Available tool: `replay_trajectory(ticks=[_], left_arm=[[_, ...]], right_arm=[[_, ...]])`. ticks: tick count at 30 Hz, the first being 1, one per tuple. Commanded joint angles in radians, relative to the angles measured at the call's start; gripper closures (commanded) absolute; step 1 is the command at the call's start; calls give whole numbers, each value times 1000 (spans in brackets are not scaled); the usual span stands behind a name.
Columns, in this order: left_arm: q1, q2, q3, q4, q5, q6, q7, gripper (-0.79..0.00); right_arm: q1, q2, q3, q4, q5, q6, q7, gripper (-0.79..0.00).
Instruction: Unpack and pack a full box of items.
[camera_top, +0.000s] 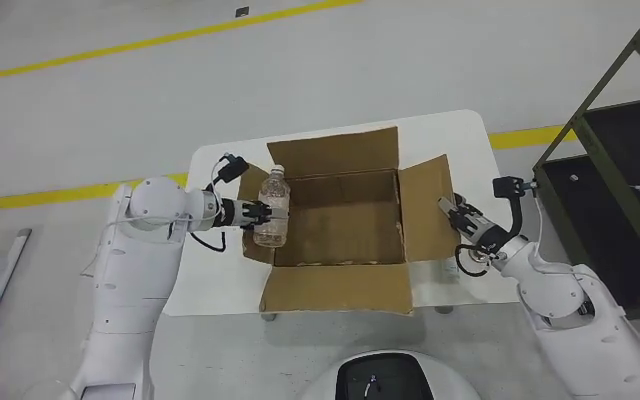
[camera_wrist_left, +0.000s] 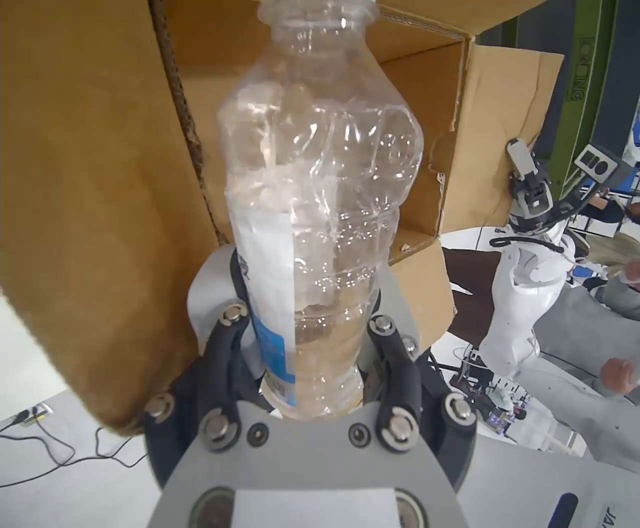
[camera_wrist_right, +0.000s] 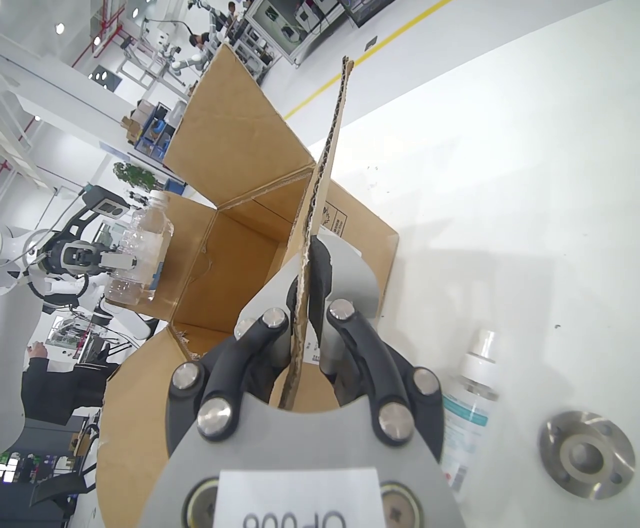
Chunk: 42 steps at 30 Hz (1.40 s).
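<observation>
An open cardboard box (camera_top: 340, 215) stands in the middle of the white table (camera_top: 440, 135) with its flaps spread out. My left gripper (camera_top: 262, 213) is shut on a clear plastic bottle (camera_top: 272, 205) at the box's left wall; in the left wrist view the bottle (camera_wrist_left: 320, 225) sits between the fingers (camera_wrist_left: 227, 350), with the box flap (camera_wrist_left: 95, 200) beside it. My right gripper (camera_top: 450, 212) is shut on the edge of the box's right flap (camera_top: 428, 205); the right wrist view shows the flap (camera_wrist_right: 320, 200) pinched between the black pads (camera_wrist_right: 320, 280).
A small spray bottle (camera_wrist_right: 467, 400) lies on the table beside my right gripper, with a round metal flange (camera_wrist_right: 585, 455) next to it. A dark green metal rack (camera_top: 590, 130) stands off the table's right side.
</observation>
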Motion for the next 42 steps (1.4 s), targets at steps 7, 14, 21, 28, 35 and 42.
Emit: replay_trajectory(ticks=[7,14,21,28,35,42], left_arm=[[-25,-20,50,-20,-193,-11,6,0],[-38,-29,93,-13,-212,-17,14,0],[-38,-29,93,-13,-212,-17,14,0],[-35,-29,93,-14,-213,-17,22,0],[-14,-41,153,-49,-223,16,87,0],[-86,-73,309,8,-87,203,115,0]], right_arm=[[-4,4,-5,-4,4,-1,3,0],[-11,8,-2,-11,10,-2,1,0],[-29,12,6,-20,17,-3,-7,0],[-36,13,-11,-27,21,-20,-17,0],[-27,15,-18,-27,20,-21,-18,0],[-26,18,-20,-30,19,-19,-25,0]])
